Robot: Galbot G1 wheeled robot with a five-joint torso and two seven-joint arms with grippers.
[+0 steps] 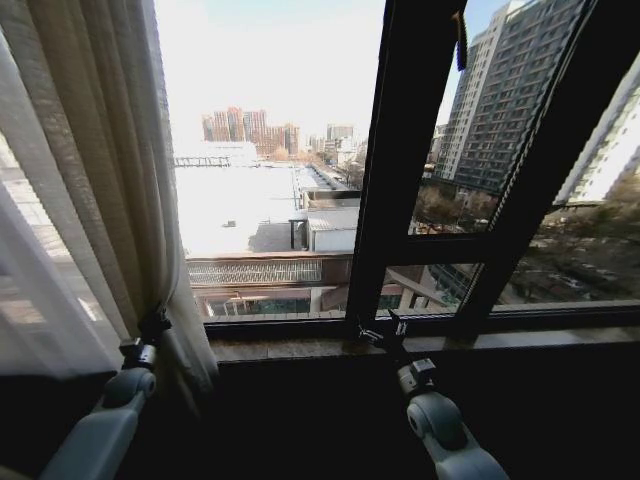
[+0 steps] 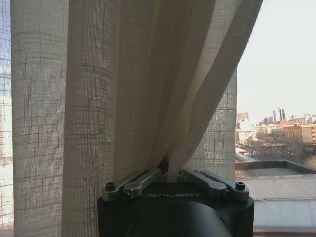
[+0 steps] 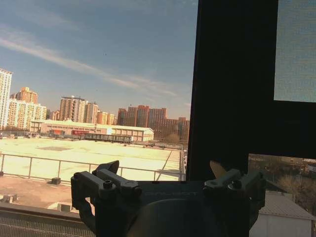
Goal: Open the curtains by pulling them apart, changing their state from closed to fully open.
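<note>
Hanging bunched at the left edge of the head view, the curtains (image 1: 85, 180) fall in long pale pleats beside the bare glass, and the left hand (image 1: 153, 325) sits at their lower part, pressed into the folds just above the window sill (image 1: 300, 347). The right hand (image 1: 385, 330) is well apart from the fabric, held low in front of the dark window frame (image 1: 400, 150) near the sill. From the left wrist view, the left hand (image 2: 169, 170) is clenched on a gathered fold of the curtains (image 2: 123, 89), the cloth pinched between its fingers (image 2: 140, 181) and fanning out above them. From the right wrist view, the right hand (image 3: 168, 170) is released, its fingers (image 3: 111, 170) spread wide with nothing between them, the window frame (image 3: 232, 84) rising just behind.
</note>
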